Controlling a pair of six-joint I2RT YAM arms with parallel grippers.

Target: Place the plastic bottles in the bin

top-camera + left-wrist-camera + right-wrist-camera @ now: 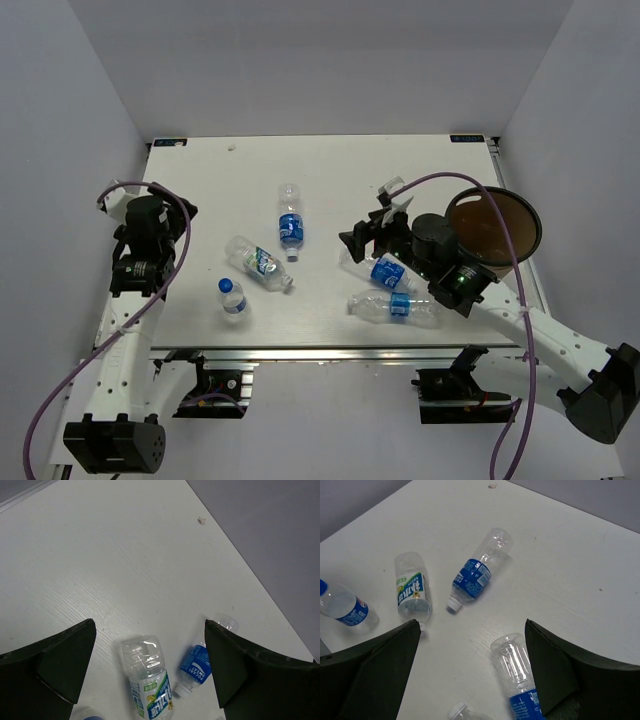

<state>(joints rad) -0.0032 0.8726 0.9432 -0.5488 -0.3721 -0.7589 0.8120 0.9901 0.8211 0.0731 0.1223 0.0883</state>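
Both sets of jaws are wide apart with nothing in them. The right gripper (372, 235) hangs over the right half of the table, and in its wrist view the dark fingers (375, 672) frame bare tabletop, with one lying bottle (516, 670) poking in beside the right finger: clear ribbed body, blue label.

Just nearer the arm bases, the front bottle (396, 306) lies on its side, also clear with a blue band.

The left gripper (148, 215) sits by the table's left edge. Its camera shows the green-label bottle (146, 677) lying between its fingers, but lower down on the table and not gripped, transparent with a white-and-green wrap.

Next to that is the blue-label bottle (198, 664), which has a white cap and is a bit crumpled at the base.

The little upright bottle (232, 298) stands near the front edge with a blue cap on top.

The bin (536, 228) is at the right edge behind the right gripper, brown inside with a dark round rim. No bottle is visible in it.

The table (200, 180) is white with a faint wood grain, and there's a tiny speck (232, 147) near the far edge. Plain pale grey walls (320, 70) box it in on three sides.
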